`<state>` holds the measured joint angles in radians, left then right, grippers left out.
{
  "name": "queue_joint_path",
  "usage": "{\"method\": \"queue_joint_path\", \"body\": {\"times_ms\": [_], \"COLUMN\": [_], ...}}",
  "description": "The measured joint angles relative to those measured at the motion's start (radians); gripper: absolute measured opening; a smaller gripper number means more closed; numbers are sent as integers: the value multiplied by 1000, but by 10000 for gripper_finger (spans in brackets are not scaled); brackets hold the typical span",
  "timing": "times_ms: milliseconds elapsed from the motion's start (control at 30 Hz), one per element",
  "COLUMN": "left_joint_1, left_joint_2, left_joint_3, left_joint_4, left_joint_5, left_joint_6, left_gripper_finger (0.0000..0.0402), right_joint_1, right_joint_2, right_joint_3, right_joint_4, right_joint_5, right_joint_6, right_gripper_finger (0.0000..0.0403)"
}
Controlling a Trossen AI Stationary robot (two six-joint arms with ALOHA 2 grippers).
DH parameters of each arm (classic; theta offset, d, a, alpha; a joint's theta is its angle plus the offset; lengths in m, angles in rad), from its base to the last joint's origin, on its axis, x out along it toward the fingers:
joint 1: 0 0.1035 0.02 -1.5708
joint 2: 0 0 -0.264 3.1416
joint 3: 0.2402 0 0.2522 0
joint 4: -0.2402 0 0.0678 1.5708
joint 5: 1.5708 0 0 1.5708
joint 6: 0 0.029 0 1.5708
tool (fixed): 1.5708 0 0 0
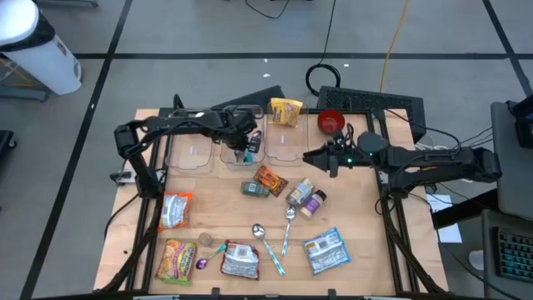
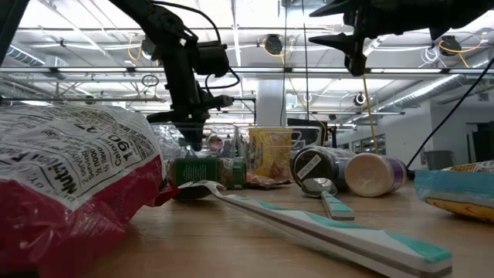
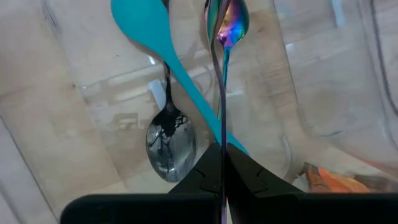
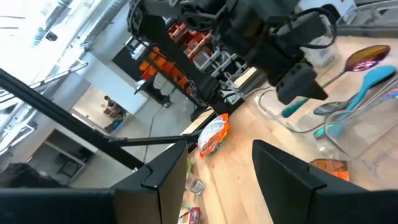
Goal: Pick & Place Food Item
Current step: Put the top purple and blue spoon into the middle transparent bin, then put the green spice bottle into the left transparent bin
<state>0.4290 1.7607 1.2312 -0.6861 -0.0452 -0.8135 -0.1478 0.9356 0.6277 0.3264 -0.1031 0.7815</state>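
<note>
Looking down, the left gripper (image 1: 244, 148) hangs over the middle clear tub (image 1: 243, 147), beside the yellow snack bag (image 1: 286, 111). Its wrist view shows fingers pinching a shiny rainbow spoon (image 3: 226, 28) above three spoons inside; it could slip and miss. The right gripper (image 4: 217, 165) waits, fingers part open.

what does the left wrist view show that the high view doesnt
Only the left wrist view shows the left gripper shut on the thin handle of an iridescent spoon, hanging over a clear bin that holds a teal spoon, a silver spoon and another iridescent spoon.

Only the high view shows the whole table, the right gripper waiting above it, the red bowl and the snack packets, such as the yellow bag.

Both show the left gripper over the clear bins.
</note>
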Motion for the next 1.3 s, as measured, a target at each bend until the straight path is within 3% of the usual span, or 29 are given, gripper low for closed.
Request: {"method": "queue_joint_path", "body": {"times_ms": [133, 533, 633, 800, 900, 1033, 1167, 1300], "left_joint_1": [3, 31, 50, 93, 108, 107, 64, -33], "left_joint_2": [10, 11, 10, -28, -87, -206, -350, -493], "left_joint_3": [0, 1, 1, 1, 1, 1, 1, 1], "left_joint_4": [6, 66, 77, 113, 117, 117, 155, 299], "left_joint_5": [3, 46, 120, 334, 391, 390, 348, 236], "left_joint_6": [-8, -7, 3, 88, 110, 155, 218, 309], "left_gripper_finger": [5, 84, 103, 132, 141, 142, 143, 143], "right_joint_1": [9, 9, 9, 9, 9, 9, 8, 8], "right_joint_2": [0, 0, 0, 0, 0, 0, 0, 0], "right_joint_3": [0, 0, 0, 0, 0, 0, 0, 0], "right_joint_4": [0, -2, -5, -8, -22, -26, -34, -63], "right_joint_5": [1, -1, -2, -2, -2, -2, -2, -2], "right_joint_6": [0, -9, -10, -19, -43, -63, -68, -71], "right_gripper_finger": [172, 171, 171, 171, 171, 171, 171, 171]}}
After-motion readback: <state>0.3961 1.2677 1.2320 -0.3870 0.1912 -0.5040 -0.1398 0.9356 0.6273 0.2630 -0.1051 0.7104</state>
